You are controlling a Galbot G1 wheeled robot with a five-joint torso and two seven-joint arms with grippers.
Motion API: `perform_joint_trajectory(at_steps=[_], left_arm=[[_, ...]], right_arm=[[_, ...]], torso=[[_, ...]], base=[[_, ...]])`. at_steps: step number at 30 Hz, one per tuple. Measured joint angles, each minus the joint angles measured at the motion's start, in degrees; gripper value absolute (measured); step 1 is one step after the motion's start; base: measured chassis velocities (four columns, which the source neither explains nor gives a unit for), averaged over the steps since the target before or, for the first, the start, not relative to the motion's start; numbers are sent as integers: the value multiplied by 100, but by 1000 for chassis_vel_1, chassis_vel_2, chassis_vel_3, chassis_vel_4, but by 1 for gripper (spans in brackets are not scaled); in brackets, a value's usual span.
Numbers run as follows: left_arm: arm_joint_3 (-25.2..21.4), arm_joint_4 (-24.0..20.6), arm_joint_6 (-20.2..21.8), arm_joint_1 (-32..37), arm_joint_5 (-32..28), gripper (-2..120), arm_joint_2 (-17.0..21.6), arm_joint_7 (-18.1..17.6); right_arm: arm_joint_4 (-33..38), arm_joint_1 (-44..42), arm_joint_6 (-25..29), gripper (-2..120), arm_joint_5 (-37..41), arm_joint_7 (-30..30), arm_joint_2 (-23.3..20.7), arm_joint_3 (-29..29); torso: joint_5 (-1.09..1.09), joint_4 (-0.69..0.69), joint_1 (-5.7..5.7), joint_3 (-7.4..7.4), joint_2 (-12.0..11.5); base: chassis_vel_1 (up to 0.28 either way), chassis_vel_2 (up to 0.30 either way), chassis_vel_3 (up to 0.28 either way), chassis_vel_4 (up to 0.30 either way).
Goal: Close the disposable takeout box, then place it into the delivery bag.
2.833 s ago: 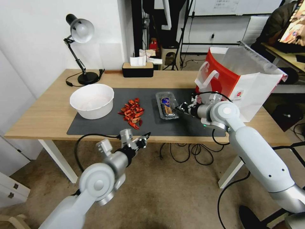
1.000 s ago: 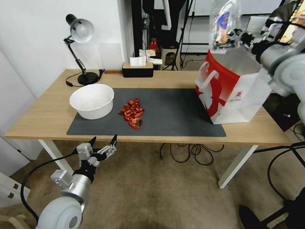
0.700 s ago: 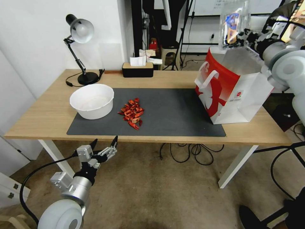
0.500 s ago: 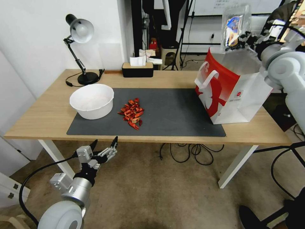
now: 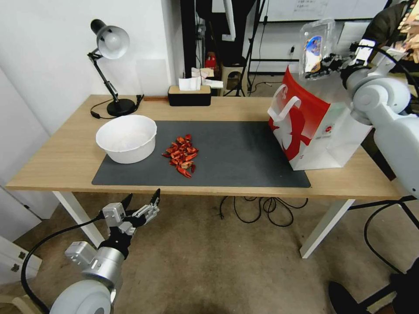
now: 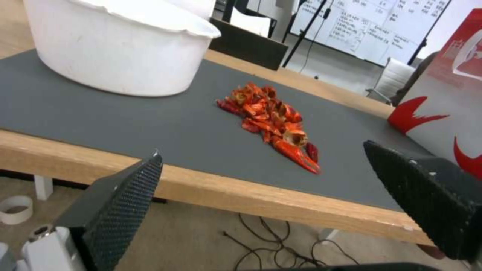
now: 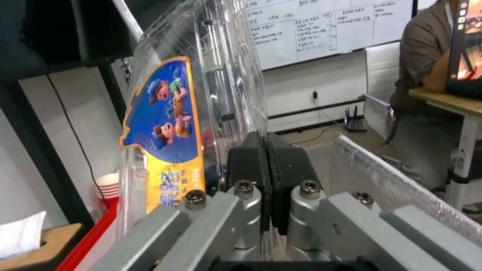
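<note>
Delivery bag [image 5: 325, 131] first, biggest item: it stands upright on the right end of the table [image 5: 65, 157], red panel toward the dark mat [image 5: 235, 157], mouth open upward. I have the right gripper [image 5: 332, 61] up above that mouth, near its rear left corner, pinched tight on the rim of the disposable takeout box [image 5: 315, 49]. From the right wrist the two pads meet flat with the thin plastic flange between them. Box is shut, hanging on edge rather than flat: long axis near vertical, tilted slightly, its label [image 7: 168, 139] facing toward me. It sticks out leftward from the fingers, so the bag opening lies directly below and a little to the right of it. My judgement: the drop depends on keeping that long axis upright so the box clears the bag walls. Left gripper [image 5: 140, 205] is parked low in front of the table edge, fingers spread wide, holding nothing. White bowl [image 5: 126, 138] and the red pieces [image 5: 181, 156] sit on the mat, well apart from the bag.
</note>
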Motion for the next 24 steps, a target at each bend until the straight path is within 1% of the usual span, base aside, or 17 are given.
perform_joint_trajectory(at_steps=[8, 24], left_arm=[[24, -13, 7, -3, 0, 100, 3, -8], [73, -15, 32, -40, -70, 100, 8, -24]], right_arm=[[135, -271, 0, 0, 120, 32, -46, 138], [254, -695, -11, 0, 82, 47, -81, 372]], torso=[[0, 0, 0, 0, 0], [0, 0, 0, 0, 0]], base=[[0, 0, 0, 0], [0, 0, 0, 0]])
